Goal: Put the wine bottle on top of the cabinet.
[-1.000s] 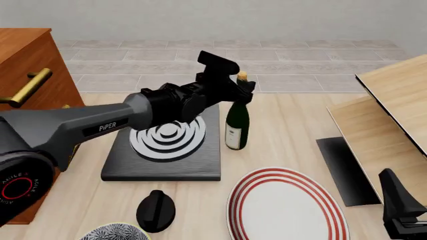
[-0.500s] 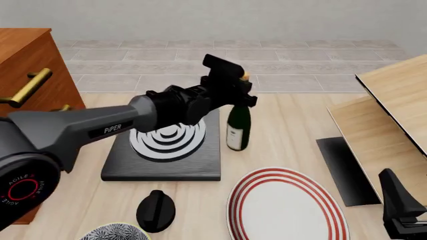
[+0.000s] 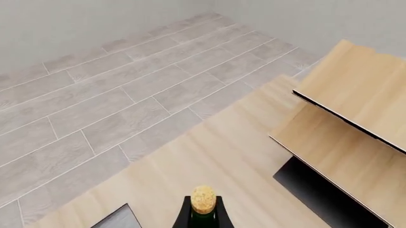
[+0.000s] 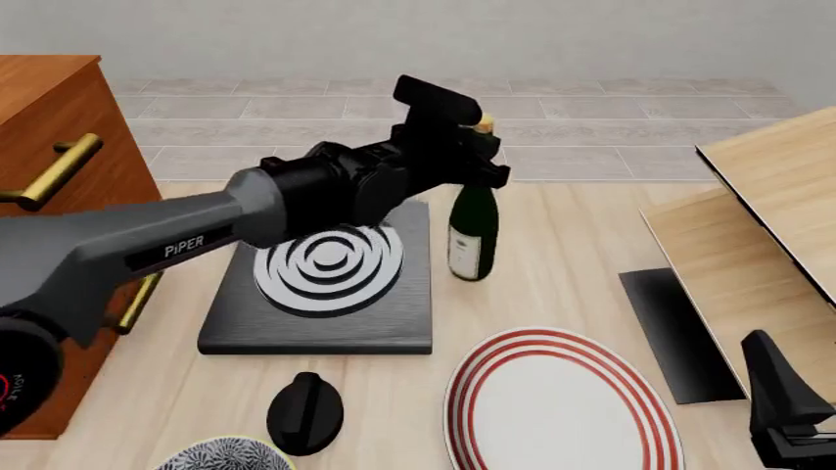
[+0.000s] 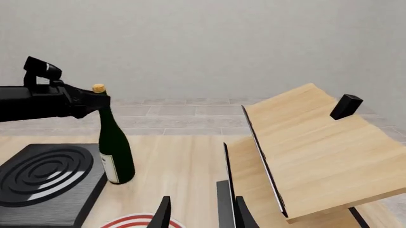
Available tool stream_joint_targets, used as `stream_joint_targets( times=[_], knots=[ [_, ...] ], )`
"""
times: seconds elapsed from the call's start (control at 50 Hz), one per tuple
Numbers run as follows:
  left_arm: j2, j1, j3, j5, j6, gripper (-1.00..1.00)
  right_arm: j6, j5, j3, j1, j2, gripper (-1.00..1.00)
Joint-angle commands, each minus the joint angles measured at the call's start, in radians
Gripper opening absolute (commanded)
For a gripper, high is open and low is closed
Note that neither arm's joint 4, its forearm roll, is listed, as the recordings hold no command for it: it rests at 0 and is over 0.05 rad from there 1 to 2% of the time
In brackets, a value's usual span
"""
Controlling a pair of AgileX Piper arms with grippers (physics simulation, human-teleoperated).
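Note:
The wine bottle [image 4: 472, 230] is dark green with a tan cork and a white label. It hangs upright just right of the black ringed block, its base slightly off the table. My left gripper [image 4: 479, 159] is shut on its neck just under the cork. The left wrist view shows the cork [image 3: 204, 199] between the dark fingertips. The right wrist view shows the bottle [image 5: 115, 152] held by the left arm. The reddish-brown cabinet [image 4: 46, 103] with brass handles stands at the far left. My right gripper [image 5: 203, 216] is open and empty, low at the front right [image 4: 784, 406].
A black block with white rings [image 4: 327, 269] lies left of the bottle. A red-striped plate [image 4: 562, 401], a black knob-shaped object [image 4: 304, 411] and a patterned bowl [image 4: 222, 455] sit in front. Pale wood panels [image 4: 770, 186] over a black slab [image 4: 673, 333] fill the right.
My left gripper has closed on the bottle's neck and raised the bottle a little, shifting it slightly right. The right arm has not moved.

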Motion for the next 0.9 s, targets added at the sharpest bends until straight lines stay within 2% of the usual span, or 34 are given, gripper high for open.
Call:
stream_joint_targets(
  times=[0.02, 0.3, 0.36, 0.62, 0.9],
  knots=[
    [-0.076, -0.02, -0.005, 0.027, -0.016, -1.0, -0.001, 0.0, 0.0, -0.001, 0.001, 1.0],
    [-0.142, -0.044, 0.04, 0.012, 0.026, -1.0, 0.0, 0.0, 0.0, -0.001, 0.001, 1.0],
    [-0.156, -0.045, 0.05, 0.007, 0.007, -1.0, -0.001, 0.0, 0.0, -0.001, 0.001, 1.0],
    [-0.23, -0.093, 0.105, 0.009, 0.016, -1.0, 0.003, -0.001, 0.001, -0.002, 0.002, 1.0],
    [-0.294, -0.097, 0.143, 0.013, 0.01, -1.0, 0.004, -0.001, 0.001, -0.001, 0.003, 1.0]
  ],
)
